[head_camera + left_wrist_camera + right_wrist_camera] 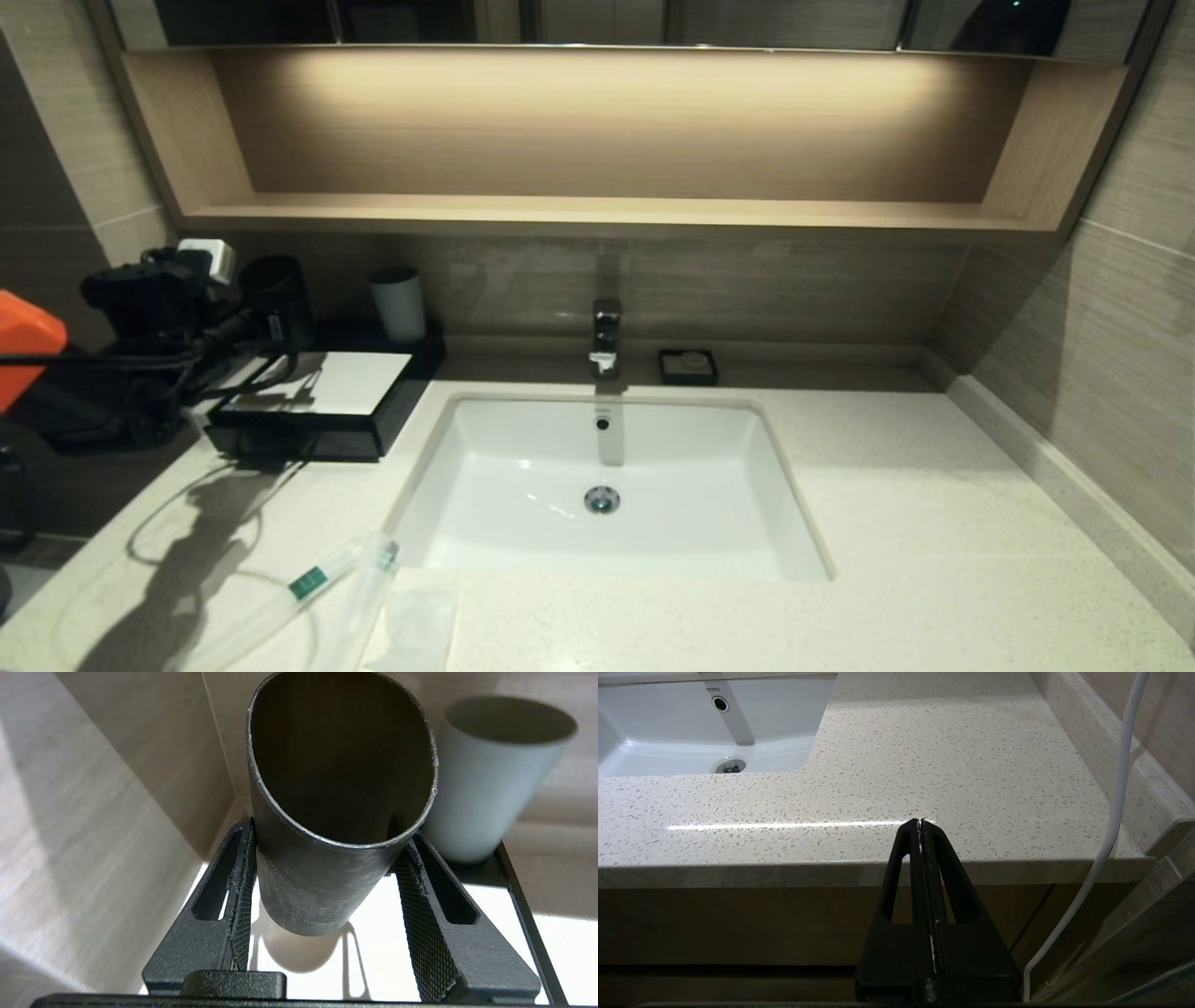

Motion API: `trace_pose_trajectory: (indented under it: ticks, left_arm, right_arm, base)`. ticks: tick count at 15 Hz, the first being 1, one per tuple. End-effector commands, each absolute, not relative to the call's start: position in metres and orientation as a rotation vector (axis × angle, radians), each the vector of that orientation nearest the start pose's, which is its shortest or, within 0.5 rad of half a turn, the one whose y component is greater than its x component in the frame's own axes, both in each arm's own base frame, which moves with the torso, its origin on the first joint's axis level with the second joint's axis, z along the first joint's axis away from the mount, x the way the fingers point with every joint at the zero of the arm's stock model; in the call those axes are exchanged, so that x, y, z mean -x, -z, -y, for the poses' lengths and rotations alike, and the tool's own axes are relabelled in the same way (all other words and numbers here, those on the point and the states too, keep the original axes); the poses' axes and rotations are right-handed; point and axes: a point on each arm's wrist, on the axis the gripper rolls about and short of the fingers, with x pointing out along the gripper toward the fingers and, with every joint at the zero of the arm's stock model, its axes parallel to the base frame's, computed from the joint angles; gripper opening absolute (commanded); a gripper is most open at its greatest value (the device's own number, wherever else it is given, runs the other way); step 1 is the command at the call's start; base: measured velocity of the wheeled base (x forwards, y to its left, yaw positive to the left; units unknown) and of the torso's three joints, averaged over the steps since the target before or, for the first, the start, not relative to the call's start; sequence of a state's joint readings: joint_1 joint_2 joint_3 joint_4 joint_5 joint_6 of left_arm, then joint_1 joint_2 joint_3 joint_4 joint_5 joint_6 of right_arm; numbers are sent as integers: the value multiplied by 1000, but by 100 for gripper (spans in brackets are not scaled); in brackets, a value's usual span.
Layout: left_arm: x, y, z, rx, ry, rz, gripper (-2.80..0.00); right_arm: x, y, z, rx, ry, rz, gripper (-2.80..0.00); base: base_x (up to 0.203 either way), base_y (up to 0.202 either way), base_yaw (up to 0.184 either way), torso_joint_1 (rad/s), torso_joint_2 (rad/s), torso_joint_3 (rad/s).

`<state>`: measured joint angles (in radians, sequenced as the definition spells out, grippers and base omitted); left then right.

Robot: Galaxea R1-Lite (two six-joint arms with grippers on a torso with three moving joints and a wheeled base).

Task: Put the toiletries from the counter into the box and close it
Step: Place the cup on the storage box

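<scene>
Zero toiletries (308, 583) packed, all lying on the counter (934, 560) near edge; left gripper (329, 830) half-spread, clamped on dark grey cup (317, 891) just above the closed box (308, 434), probably clearing it, next to be set upright aside; right gripper (920, 823) pinched together, idle.

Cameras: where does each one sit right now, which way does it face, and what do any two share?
Head view: on the head, facing forward and down over the counter, sink and box; the left arm shows at far left.
Left wrist view: behind the left tool, whose fingers clamp the dark grey cup above the box, beside the pale grey cup.
Right wrist view: behind the shut right tool, low at the counter's front edge, facing the counter right of the sink.
Shared: head and left wrist both show both cups.
</scene>
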<state>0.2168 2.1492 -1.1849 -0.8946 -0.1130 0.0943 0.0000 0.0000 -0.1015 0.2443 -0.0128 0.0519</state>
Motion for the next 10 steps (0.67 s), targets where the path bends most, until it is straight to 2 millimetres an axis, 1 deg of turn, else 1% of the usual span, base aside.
trace_pose_trajectory:
  ticks: [1,2,5,6,10]
  left_arm:
    - [-428,-137,-91,-78,-94,-94,-280]
    - [-431,-134,-92,-77,-93,-102,-280]
    - [-438,-135,-95,-74,-103,-130,-280]
    - [-441,-131,-96,-70,-104,-149,-280]
    - [-444,-124,-100,-47,-109,-159,-280]
  right_arm:
    - [32,-78,0,-51,16,-145,-280]
    - [32,-78,0,-51,17,-145,-280]
    - [32,-78,0,-51,18,-145,-280]
    - [32,-78,0,-51,18,-145,-280]
    - [32,-78,0,-51,18,-145,-280]
  base:
    - [0,0,0,0,0,0]
    - [0,0,0,0,0,0]
    - [0,0,0,0,0,0]
    - [0,0,0,0,0,0]
    - [0,0,0,0,0,0]
